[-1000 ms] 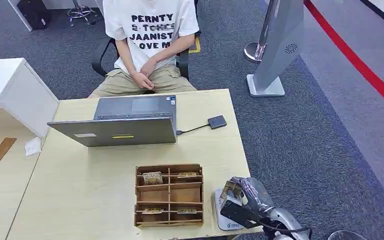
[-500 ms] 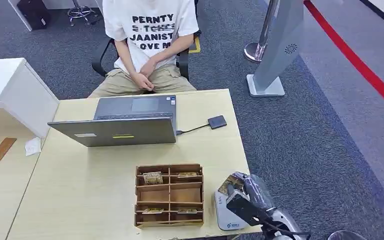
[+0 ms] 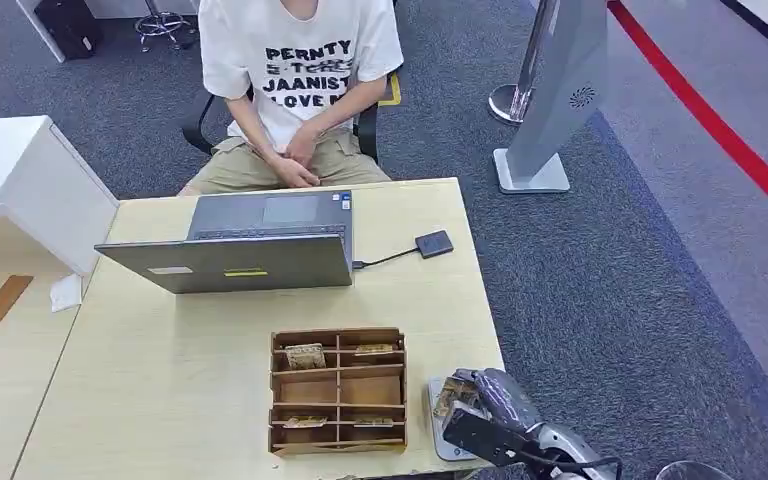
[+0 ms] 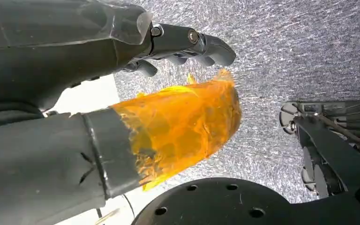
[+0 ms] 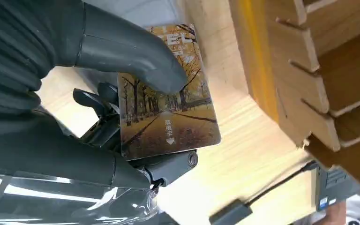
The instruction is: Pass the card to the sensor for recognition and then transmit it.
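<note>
A: Nearest, what is noted at the sensor (image 3: 438,437)?

B: The right hand (image 3: 485,410) is held over the pale sensor pad, which lies just beside the wooden divider tray (image 3: 338,390) at the table's near edge. The card (image 5: 168,110), printed with an autumn avenue, is pinched between the thumb (image 5: 136,58) and the darker fingers (image 5: 93,101) beneath. In the head view the card (image 3: 447,400) is seen face-up above the pad; whether contact is made cannot be told.

A: And the left hand?

B: The left hand (image 4: 122,93) is seen hanging over grey carpet, nothing held, fingers loosely curled; an orange wrap is noted on the thumb.

A: Step in hand?

B: Recognition is judged to be under way: the card is presented to the sensor, not yet handed on.

A: Farther from the sensor?

B: Beyond the tray a laptop (image 3: 245,250) is noted, then a seated person (image 3: 295,90) across the table.

A: Next move?

B: The grip should be kept, the card lifted off the pad and carried past the laptop toward the person.
</note>
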